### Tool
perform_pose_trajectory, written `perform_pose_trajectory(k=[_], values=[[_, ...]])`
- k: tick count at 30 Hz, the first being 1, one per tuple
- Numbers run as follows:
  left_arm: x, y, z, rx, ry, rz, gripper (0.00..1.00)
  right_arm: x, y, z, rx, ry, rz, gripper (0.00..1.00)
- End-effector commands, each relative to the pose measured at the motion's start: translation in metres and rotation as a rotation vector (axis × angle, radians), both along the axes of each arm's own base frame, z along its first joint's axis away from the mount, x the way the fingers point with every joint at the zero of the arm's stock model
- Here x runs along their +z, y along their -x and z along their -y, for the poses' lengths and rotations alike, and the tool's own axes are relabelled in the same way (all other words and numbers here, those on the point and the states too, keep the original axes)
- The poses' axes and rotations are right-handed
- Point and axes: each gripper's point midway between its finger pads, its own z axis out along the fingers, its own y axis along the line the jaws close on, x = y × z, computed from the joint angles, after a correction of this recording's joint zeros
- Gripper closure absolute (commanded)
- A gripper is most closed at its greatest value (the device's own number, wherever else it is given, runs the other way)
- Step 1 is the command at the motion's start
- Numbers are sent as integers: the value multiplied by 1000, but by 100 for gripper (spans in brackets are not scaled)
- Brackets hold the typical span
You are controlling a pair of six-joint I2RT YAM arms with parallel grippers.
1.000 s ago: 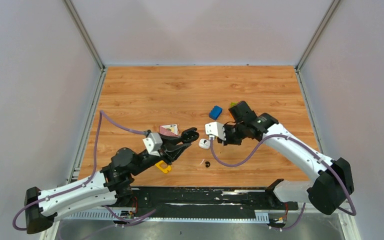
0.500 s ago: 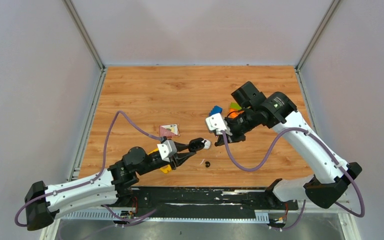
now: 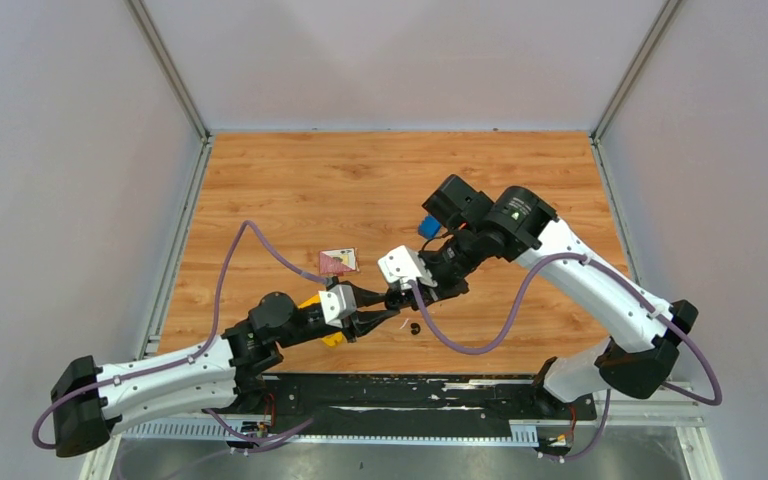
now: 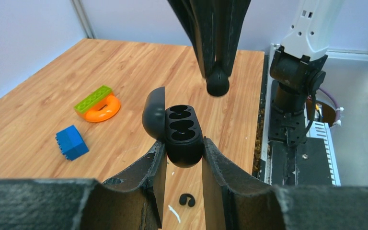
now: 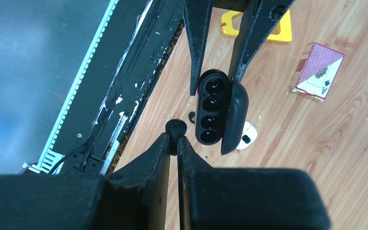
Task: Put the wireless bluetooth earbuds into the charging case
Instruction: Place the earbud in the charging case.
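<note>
Black earbud is pinched between the narrowed fingertips of the right claw, just beside the charging case. Left claw clamps the case by its body, lid hinged open, clear of the wooden surface. A second black earbud lies on the surface below.

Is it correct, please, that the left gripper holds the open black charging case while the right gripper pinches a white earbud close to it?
Not quite: the earbud pinched in the right gripper is black, not white, as the right wrist view shows. The rest is right: the left gripper holds the black charging case with its lid open.
</note>
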Motion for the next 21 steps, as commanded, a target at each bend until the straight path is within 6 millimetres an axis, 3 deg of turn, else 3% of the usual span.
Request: perform_pose_trajectory(k=[1,21], values=[[18,7,5,-42,73,32,100,3,-5,-8,-10,11,41,90],[20,13,10,-84,100,0,100,0,-20,-13,-48,21,98,92]])
